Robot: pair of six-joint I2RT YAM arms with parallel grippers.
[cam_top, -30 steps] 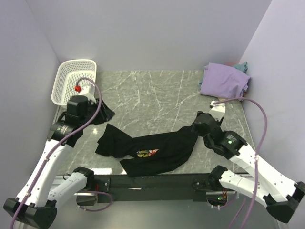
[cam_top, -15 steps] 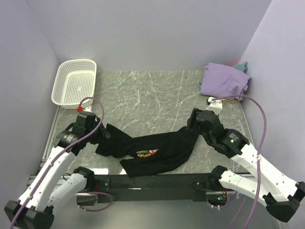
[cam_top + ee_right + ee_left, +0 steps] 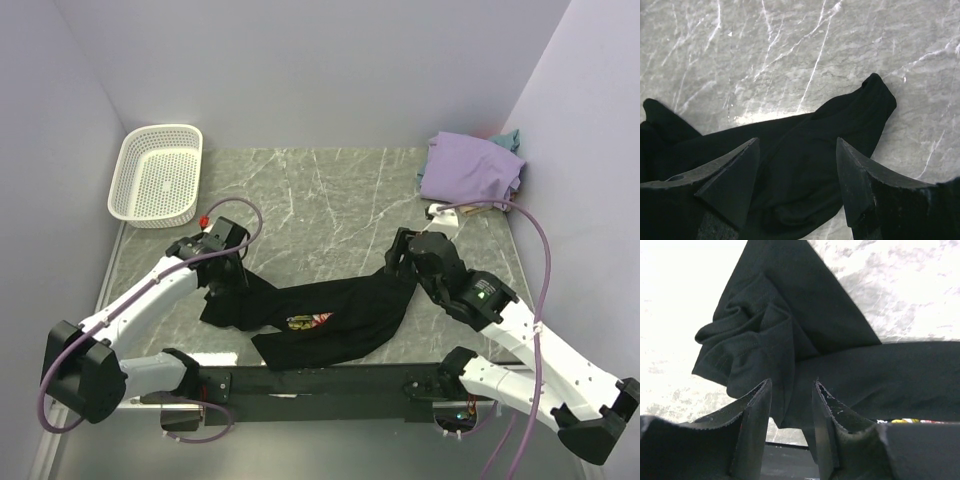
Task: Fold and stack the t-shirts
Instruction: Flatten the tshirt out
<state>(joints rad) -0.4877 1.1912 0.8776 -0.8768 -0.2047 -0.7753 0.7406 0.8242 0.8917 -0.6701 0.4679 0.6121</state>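
The black t-shirt (image 3: pixel 345 305) lies crumpled and stretched across the near middle of the table, its print (image 3: pixel 306 320) facing up. My left gripper (image 3: pixel 228 270) is over the shirt's bunched left end (image 3: pixel 755 340), jaws a little apart (image 3: pixel 790 385), with folds of cloth just beyond the tips. My right gripper (image 3: pixel 403 262) hangs wide open (image 3: pixel 797 142) over the shirt's right sleeve (image 3: pixel 860 110), holding nothing. The lavender t-shirt (image 3: pixel 470 165) lies folded at the back right, with the teal one (image 3: pixel 511 138) showing behind it.
A white perforated basket (image 3: pixel 157 172) stands at the back left corner. Grey marble tabletop (image 3: pixel 320 200) shows between the basket and the folded shirts. Walls close in on the left, back and right. The table's near edge (image 3: pixel 320 375) runs just below the black shirt.
My left arm has swung from beside the basket toward the near middle, leaving the shirt's left end where it lay. My right gripper has edged slightly left over the sleeve.
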